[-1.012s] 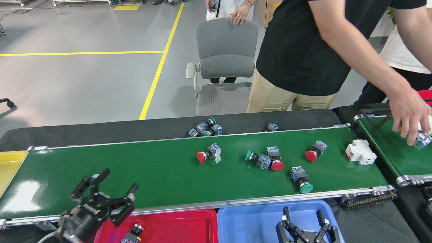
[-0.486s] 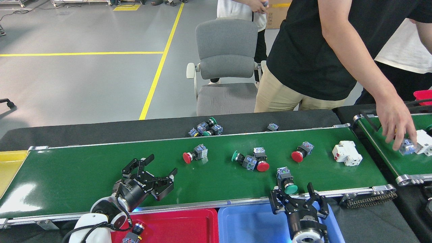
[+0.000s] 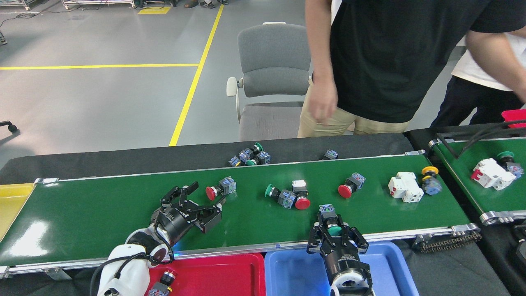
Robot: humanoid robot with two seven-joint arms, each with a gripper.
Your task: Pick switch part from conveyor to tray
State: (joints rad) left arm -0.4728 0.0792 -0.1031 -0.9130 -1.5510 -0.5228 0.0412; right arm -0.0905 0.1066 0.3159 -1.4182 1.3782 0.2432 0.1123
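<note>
On the green conveyor (image 3: 102, 213) lie several switch parts. My left gripper (image 3: 206, 196) is open just left of a red-capped switch (image 3: 220, 189), its fingers reaching to either side of the red cap. Over the belt's near edge my right gripper (image 3: 335, 231) is closing, with a green-capped switch (image 3: 330, 222) between its fingers. A red tray (image 3: 213, 273) below the belt holds one switch (image 3: 162, 283). The blue tray (image 3: 294, 271) lies beside it, under my right arm.
More parts ride the belt: a green and red pair (image 3: 289, 197), a red switch (image 3: 349, 187), a white breaker (image 3: 404, 187), a yellow-capped switch (image 3: 429, 181). Loose parts (image 3: 250, 156) lie on black cloth behind. A person (image 3: 370, 61) stands beyond, beside a chair (image 3: 273, 74).
The parts on the belt have drifted left. My left gripper has reached forward to the red switch. My right gripper has come up around the green switch. The person's hand left the right belt.
</note>
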